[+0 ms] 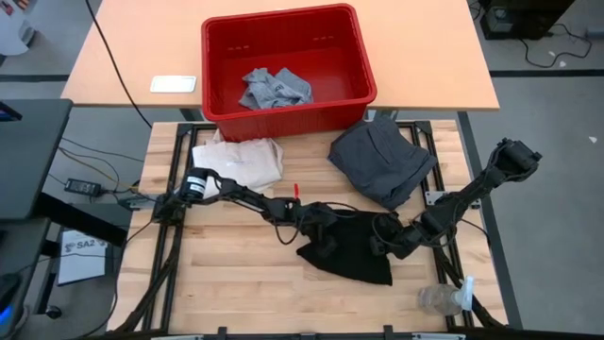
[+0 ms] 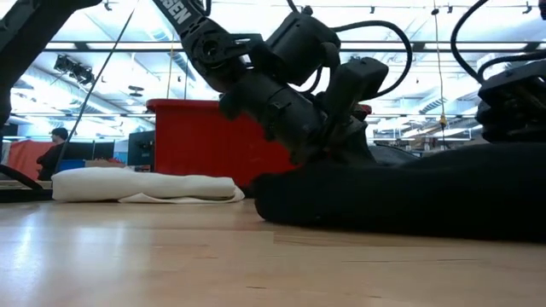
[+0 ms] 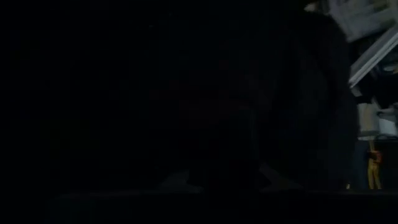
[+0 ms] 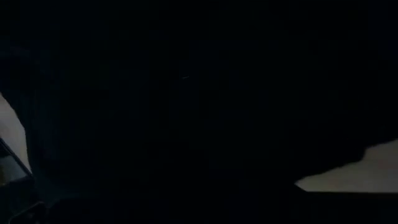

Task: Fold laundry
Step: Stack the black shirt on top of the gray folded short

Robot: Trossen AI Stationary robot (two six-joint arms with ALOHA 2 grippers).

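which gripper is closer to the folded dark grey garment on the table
Right. The right gripper sits on the black garment, just below the dark grey garment. The left gripper is at the black garment's opposite edge, farther off.

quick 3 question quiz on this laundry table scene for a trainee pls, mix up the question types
1. True or false: the light grey garment lies inside the red bin.
2. Which garment are the left end effector and right end effector both down on? A) black garment B) dark grey garment C) cream bag
3. What clear item lies on the table near the right arm's base?

Key
1. True.
2. A, the black garment; the dark grey garment and cream bag lie apart, untouched.
3. A plastic bottle.
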